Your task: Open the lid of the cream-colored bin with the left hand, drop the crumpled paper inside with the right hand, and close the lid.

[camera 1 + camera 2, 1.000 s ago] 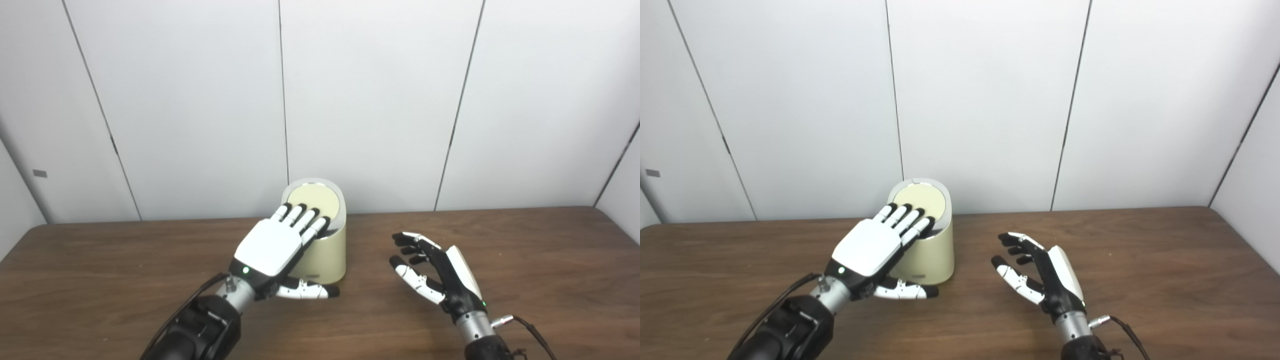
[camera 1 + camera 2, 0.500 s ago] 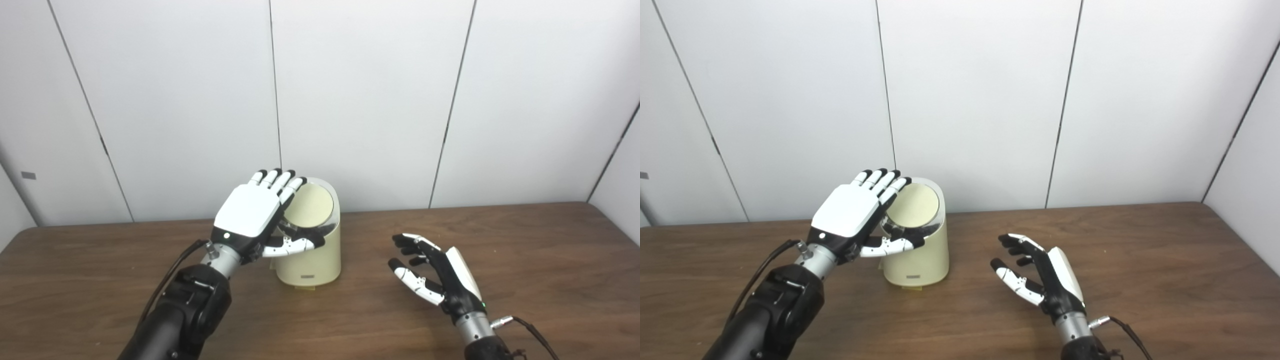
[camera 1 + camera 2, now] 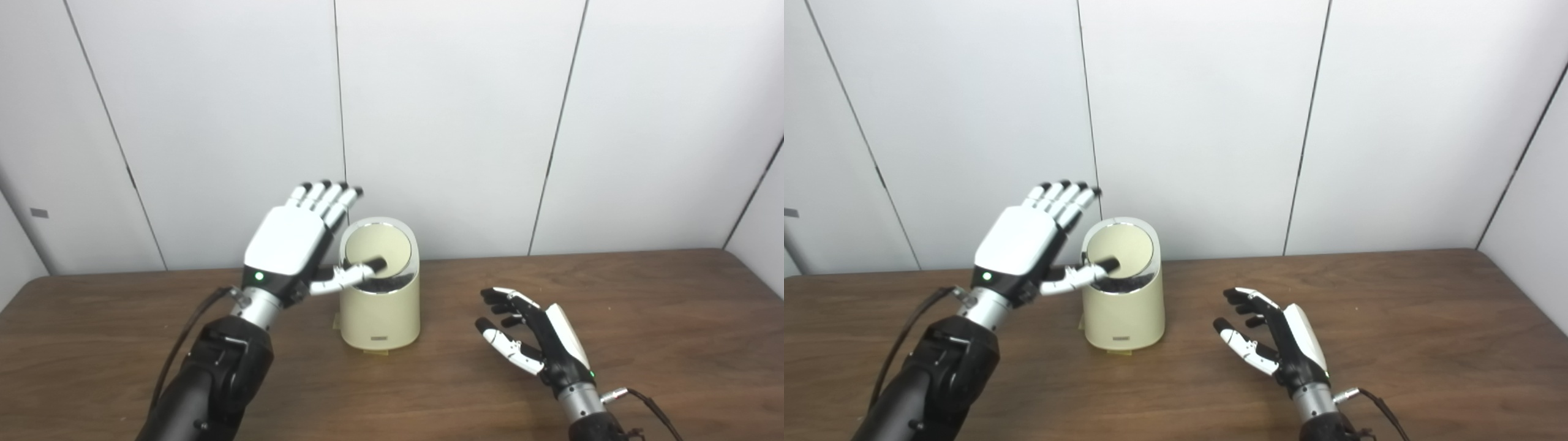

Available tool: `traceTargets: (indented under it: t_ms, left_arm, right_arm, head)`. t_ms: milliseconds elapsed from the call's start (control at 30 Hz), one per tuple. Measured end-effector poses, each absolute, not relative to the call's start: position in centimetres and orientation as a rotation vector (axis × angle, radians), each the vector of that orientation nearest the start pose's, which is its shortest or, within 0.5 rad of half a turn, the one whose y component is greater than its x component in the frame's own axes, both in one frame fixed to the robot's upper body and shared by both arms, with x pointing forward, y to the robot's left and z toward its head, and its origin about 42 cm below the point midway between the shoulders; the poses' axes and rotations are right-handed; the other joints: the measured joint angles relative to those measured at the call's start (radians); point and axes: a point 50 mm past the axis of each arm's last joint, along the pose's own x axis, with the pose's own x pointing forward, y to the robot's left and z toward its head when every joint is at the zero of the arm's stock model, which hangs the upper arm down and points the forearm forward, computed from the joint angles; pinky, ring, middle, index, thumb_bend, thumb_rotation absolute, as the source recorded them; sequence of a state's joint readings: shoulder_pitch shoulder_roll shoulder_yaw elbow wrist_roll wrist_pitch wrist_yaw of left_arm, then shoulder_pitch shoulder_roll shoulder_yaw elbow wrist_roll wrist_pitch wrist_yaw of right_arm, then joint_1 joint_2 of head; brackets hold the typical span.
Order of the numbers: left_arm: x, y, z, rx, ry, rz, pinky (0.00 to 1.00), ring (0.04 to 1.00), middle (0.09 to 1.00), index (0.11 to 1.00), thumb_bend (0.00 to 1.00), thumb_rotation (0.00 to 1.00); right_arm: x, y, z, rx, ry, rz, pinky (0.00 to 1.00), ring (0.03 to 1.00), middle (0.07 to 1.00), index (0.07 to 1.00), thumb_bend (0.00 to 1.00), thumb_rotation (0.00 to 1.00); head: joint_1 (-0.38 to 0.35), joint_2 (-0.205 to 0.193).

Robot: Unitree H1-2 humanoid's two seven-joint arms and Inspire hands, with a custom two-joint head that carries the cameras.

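The cream-colored bin (image 3: 380, 312) stands at the middle of the brown table, near the wall. Its round lid (image 3: 378, 246) is tilted up toward me, and a dark gap (image 3: 392, 283) shows along its front edge. My left hand (image 3: 288, 245) is raised just left of the bin, open, fingers pointing up and back. Its thumb (image 3: 343, 275) reaches over the bin's rim, in front of the lid. My right hand (image 3: 539, 337) hovers low over the table to the right of the bin, open and holding nothing, palm facing left. No crumpled paper shows in either view.
The wooden table (image 3: 643, 318) stretches wide to both sides. A white panelled wall (image 3: 459, 122) rises right behind the bin. A cable (image 3: 643, 398) trails from my right wrist.
My left hand has lifted off the lid, moving up and left. The lid has gone from nearly flat to tilted, with a wider dark gap. The right hand has stayed put.
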State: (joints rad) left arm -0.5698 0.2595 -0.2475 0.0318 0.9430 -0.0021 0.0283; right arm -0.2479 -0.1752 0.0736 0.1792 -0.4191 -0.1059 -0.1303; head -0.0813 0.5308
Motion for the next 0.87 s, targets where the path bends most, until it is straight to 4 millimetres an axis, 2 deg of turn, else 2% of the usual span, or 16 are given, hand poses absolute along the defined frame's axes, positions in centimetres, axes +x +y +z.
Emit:
traceTargets:
  t_ms: [67,133,200,233,267,333,400,467,533,600,633,667,733,767,867]
  left_arm:
    - [42.2,18.4,28.3,1.160,-0.647,-0.006,1.00,0.974,0.986,1.000,0.61,1.00]
    - [42.0,19.2,29.1,1.043,-0.660,0.027,0.82,0.891,0.904,0.899,0.54,1.00]
    - [41.3,20.4,29.9,0.905,-0.689,0.077,0.76,0.859,0.870,0.862,0.52,1.00]
    - [41.1,21.0,30.0,0.842,-0.698,0.081,0.67,0.758,0.777,0.781,0.40,0.91]
    - [40.9,21.6,30.0,0.757,-0.708,0.074,0.64,0.723,0.745,0.753,0.36,0.88]
    - [40.2,22.9,28.9,0.597,-0.715,0.060,0.59,0.654,0.676,0.687,0.27,0.71]
    - [39.4,24.1,26.6,0.468,-0.720,0.048,0.57,0.628,0.649,0.658,0.23,0.52]
    - [38.4,25.3,23.8,0.400,-0.650,0.054,0.60,0.653,0.667,0.674,0.21,0.48]
    - [36.9,26.2,21.3,0.330,-0.574,0.052,0.64,0.685,0.697,0.701,0.22,0.51]
    - [35.7,26.6,19.4,0.279,-0.514,0.042,0.63,0.689,0.704,0.702,0.21,0.44]
    - [35.4,26.8,18.8,0.257,-0.493,0.038,0.63,0.689,0.702,0.700,0.21,0.43]
    - [35.2,27.0,18.4,0.242,-0.480,0.042,0.62,0.688,0.699,0.693,0.21,0.39]
    - [35.2,27.3,17.8,0.211,-0.466,0.057,0.60,0.680,0.691,0.681,0.22,0.28]
    - [35.2,27.3,17.7,0.197,-0.464,0.064,0.59,0.671,0.685,0.675,0.22,0.22]
    - [35.3,27.1,16.7,0.183,-0.460,0.063,0.57,0.651,0.674,0.665,0.23,0.12]
  right_arm:
    - [36.3,-23.8,13.5,-0.592,-0.225,-0.010,0.64,0.735,0.757,0.760,0.28,0.64]
    - [36.3,-23.7,13.4,-0.591,-0.227,-0.011,0.64,0.736,0.757,0.760,0.28,0.65]
    - [36.3,-23.7,13.5,-0.590,-0.228,-0.012,0.64,0.735,0.756,0.760,0.28,0.65]
    - [36.3,-23.8,13.4,-0.591,-0.227,-0.013,0.64,0.734,0.757,0.760,0.28,0.65]
    - [36.3,-23.8,13.4,-0.591,-0.226,-0.013,0.64,0.734,0.757,0.760,0.28,0.65]
    - [36.3,-23.7,13.4,-0.590,-0.226,-0.012,0.64,0.735,0.758,0.761,0.27,0.65]
    - [36.3,-23.8,13.4,-0.590,-0.230,-0.013,0.65,0.739,0.762,0.765,0.26,0.65]
    - [36.3,-23.8,13.4,-0.590,-0.233,-0.013,0.65,0.741,0.764,0.766,0.26,0.65]
    - [36.3,-23.8,13.5,-0.590,-0.236,-0.015,0.64,0.735,0.758,0.761,0.25,0.65]
    - [36.3,-24.0,13.5,-0.591,-0.238,-0.024,0.61,0.707,0.741,0.743,0.27,0.59]
    - [36.3,-24.0,13.5,-0.590,-0.240,-0.029,0.60,0.704,0.738,0.741,0.27,0.58]
    - [36.3,-23.9,13.5,-0.587,-0.242,-0.030,0.59,0.692,0.728,0.728,0.27,0.52]
    - [36.3,-23.9,13.6,-0.573,-0.260,-0.043,0.55,0.662,0.708,0.689,0.29,0.40]
    - [36.3,-24.0,13.6,-0.562,-0.272,-0.059,0.53,0.649,0.702,0.677,0.29,0.37]
    - [36.4,-24.6,13.2,-0.551,-0.262,-0.098,0.50,0.633,0.692,0.681,0.31,0.36]
  head:
    - [0.000,0.000]
    - [0.000,0.000]
    - [0.002,-0.002]
    - [0.002,-0.003]
    - [0.002,-0.005]
    - [0.000,-0.003]
    - [0.003,-0.002]
    - [0.003,-0.002]
    - [0.002,-0.002]
    - [0.002,-0.002]
    - [0.002,-0.002]
    - [0.003,-0.002]
    - [0.003,-0.003]
    - [0.003,-0.003]
    - [0.003,-0.003]
